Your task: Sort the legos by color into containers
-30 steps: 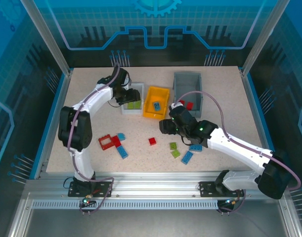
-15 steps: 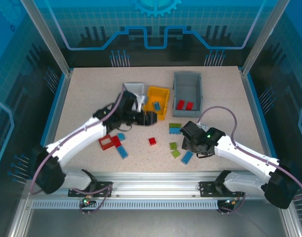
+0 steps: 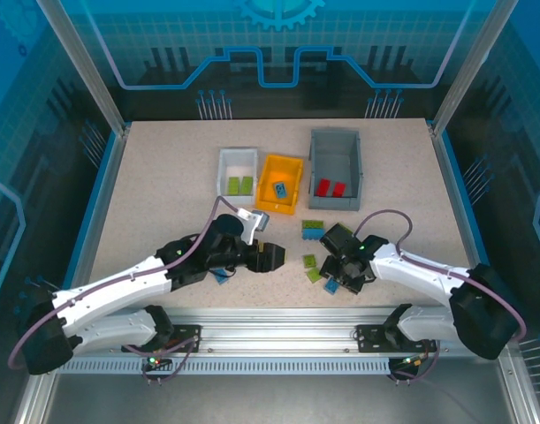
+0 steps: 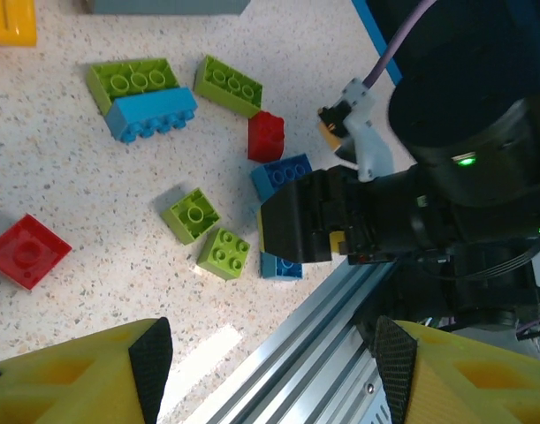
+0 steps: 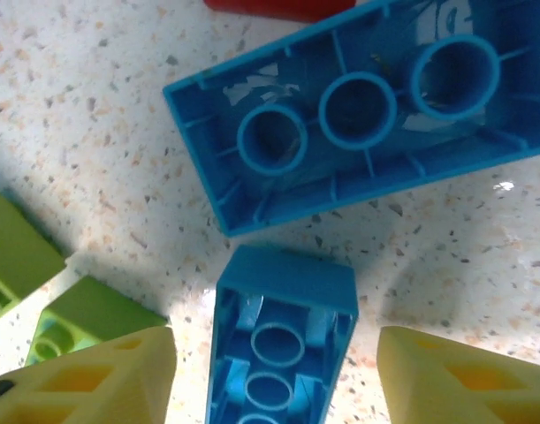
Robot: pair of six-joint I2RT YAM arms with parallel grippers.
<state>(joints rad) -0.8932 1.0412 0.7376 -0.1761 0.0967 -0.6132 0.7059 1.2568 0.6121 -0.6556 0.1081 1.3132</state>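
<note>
The white bin [image 3: 237, 159] holds green legos, the orange-yellow bin [image 3: 292, 194] one blue lego, the grey bin [image 3: 335, 150] two red ones. My left gripper [image 3: 271, 257] [image 4: 274, 353] hovers open and empty over the near middle. It looks down on a red lego [image 4: 26, 250], green legos [image 4: 190, 215] and a green-on-blue pair [image 4: 152, 113]. My right gripper [image 3: 340, 278] [image 5: 274, 349] is low over the table. It is open, with its jaws on either side of a small upturned blue lego [image 5: 283, 344] and a gap on each side. Another upturned blue lego [image 5: 358, 106] lies just beyond.
The table's metal front rail [image 4: 340, 353] runs near my right gripper. In the left wrist view my right gripper's black body [image 4: 340, 221] sits close among the loose legos. Green legos [image 5: 84, 318] lie beside my right gripper's left finger.
My left arm swung back from the white bin to the near middle. My right arm came down from by the grey bin to the legos near the front edge, and its jaws narrowed.
</note>
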